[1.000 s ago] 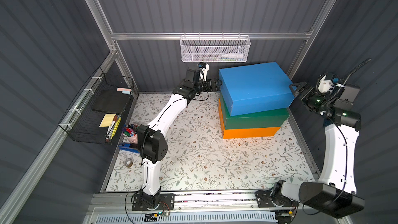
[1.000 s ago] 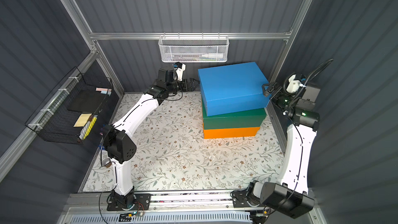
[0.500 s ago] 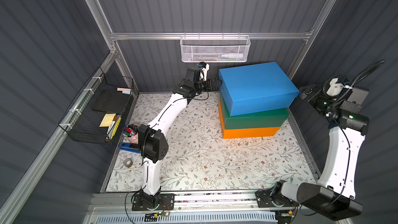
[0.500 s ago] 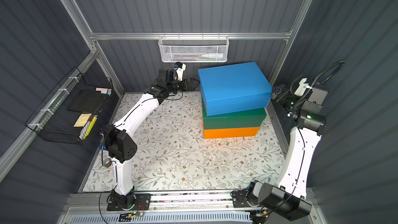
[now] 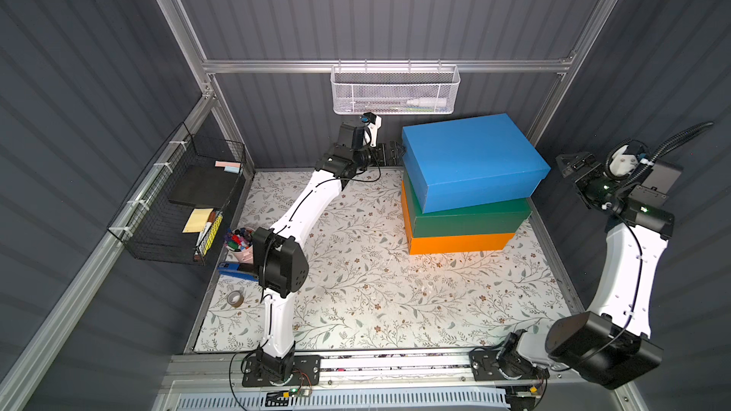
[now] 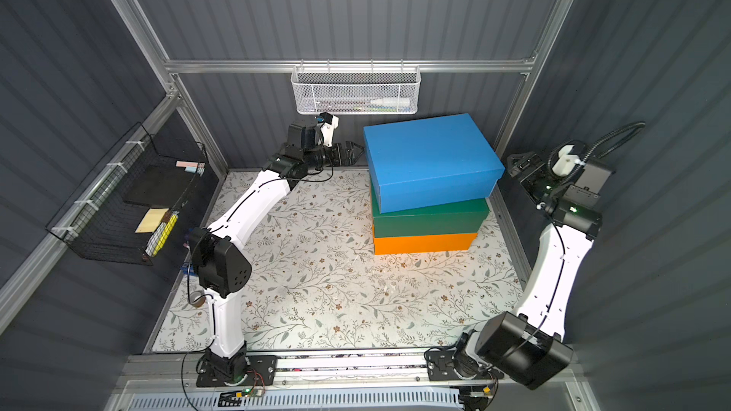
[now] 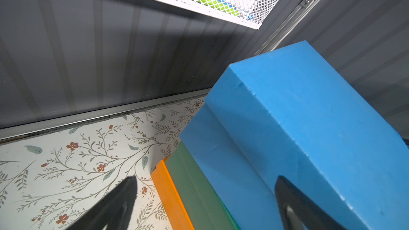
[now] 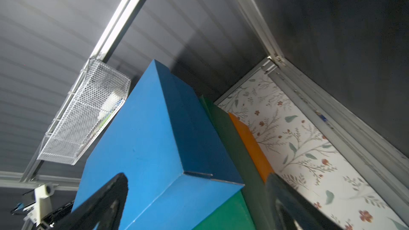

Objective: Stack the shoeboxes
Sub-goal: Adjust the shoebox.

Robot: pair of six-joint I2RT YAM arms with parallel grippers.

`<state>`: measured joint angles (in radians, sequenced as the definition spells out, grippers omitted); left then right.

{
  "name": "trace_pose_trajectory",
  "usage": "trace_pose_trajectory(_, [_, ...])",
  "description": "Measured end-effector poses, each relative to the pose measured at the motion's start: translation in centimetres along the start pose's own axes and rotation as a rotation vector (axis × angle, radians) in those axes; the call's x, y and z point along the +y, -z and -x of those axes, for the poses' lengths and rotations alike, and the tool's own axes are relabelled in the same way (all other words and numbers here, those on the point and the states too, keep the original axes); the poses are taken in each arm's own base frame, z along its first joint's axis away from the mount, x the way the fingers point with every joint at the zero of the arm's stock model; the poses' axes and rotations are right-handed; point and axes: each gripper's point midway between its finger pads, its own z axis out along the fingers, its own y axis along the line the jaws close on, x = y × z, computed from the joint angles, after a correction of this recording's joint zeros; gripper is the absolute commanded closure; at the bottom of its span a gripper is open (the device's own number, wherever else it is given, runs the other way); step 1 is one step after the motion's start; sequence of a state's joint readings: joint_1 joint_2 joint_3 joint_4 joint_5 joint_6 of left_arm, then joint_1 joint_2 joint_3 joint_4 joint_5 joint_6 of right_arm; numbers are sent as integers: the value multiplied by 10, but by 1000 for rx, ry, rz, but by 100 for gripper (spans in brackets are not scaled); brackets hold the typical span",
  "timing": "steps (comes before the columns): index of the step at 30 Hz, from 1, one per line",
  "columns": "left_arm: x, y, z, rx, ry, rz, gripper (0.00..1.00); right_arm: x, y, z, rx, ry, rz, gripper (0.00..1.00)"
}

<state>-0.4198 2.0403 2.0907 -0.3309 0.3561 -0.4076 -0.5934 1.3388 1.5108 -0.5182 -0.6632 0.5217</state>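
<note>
Three shoeboxes (image 5: 470,219) stand stacked far right on the floral table (image 5: 375,290): orange box (image 5: 459,243) lowest, green box (image 6: 429,221) next, blue box (image 5: 470,156) on top, slightly askew. The left gripper (image 5: 393,151), jaws spread and empty, is just beside the blue box; the right gripper (image 5: 571,162), likewise spread and empty, is apart from its opposite end.

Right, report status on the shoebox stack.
Both open: left gripper beside blue box, right gripper off the stack. Blue on green box on orange box, top one skewed. No obstruction seen.

Rectangular matte cardboard shoeboxes: three — blue box (image 5: 470,156), dark green box (image 5: 466,220), orange box (image 5: 459,243). Wire baskets: two — white basket (image 5: 395,90), black basket (image 5: 158,233).
</note>
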Motion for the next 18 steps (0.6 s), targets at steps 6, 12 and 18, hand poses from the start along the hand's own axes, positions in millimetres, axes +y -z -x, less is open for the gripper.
trace_pose_trajectory(6, [1, -1, -4, 10, 10, -1, 0, 12, -31, -16, 103, 39, 128, 1])
trace_pose_trajectory(12, [-7, 0, -7, 23, 13, -37, 1, 27, -52, -38, 192, 66, 228, 1])
trace_pose_trajectory(18, [-22, -1, -9, 25, 13, -97, 0, 27, -53, -46, 206, 78, 258, 1])
